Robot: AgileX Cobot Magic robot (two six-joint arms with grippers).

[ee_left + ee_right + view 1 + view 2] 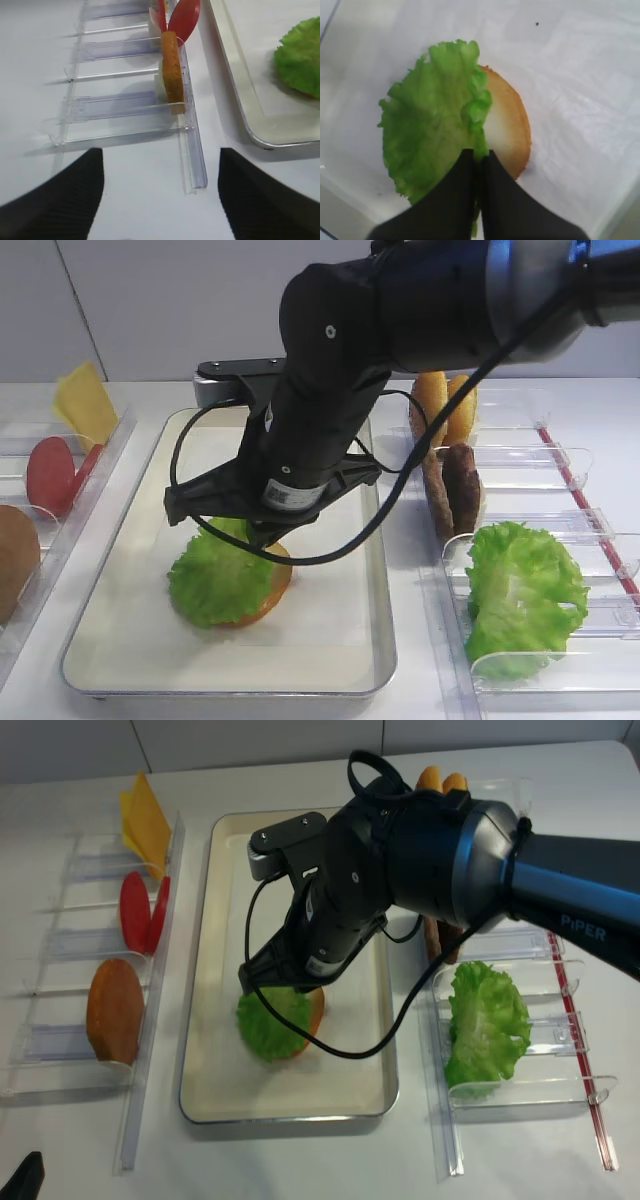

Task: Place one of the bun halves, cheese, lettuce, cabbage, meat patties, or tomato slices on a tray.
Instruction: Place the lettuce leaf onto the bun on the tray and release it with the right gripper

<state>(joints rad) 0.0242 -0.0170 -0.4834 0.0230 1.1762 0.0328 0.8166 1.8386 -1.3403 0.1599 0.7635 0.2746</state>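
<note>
A lettuce leaf [430, 125] lies over the left part of a bun half [507, 130] that rests cut face up on the cream tray [380, 640]. My right gripper [479, 155] is shut on the far edge of this leaf, and green shows between its black fingers. In the high view the right arm's dark wrist hangs over the leaf [215, 580] and the bun half [272, 592], hiding the fingertips. My left gripper [161, 155] stands open over bare table by the front end of the left bins, holding nothing.
The clear bins on the left hold cheese [85, 400], tomato slices [52, 475] and a bun half [15, 560]. The bins on the right hold bun halves [445, 405], meat patties [455, 490] and lettuce [525, 590]. The tray's near left corner [250, 110] lies right of the left gripper.
</note>
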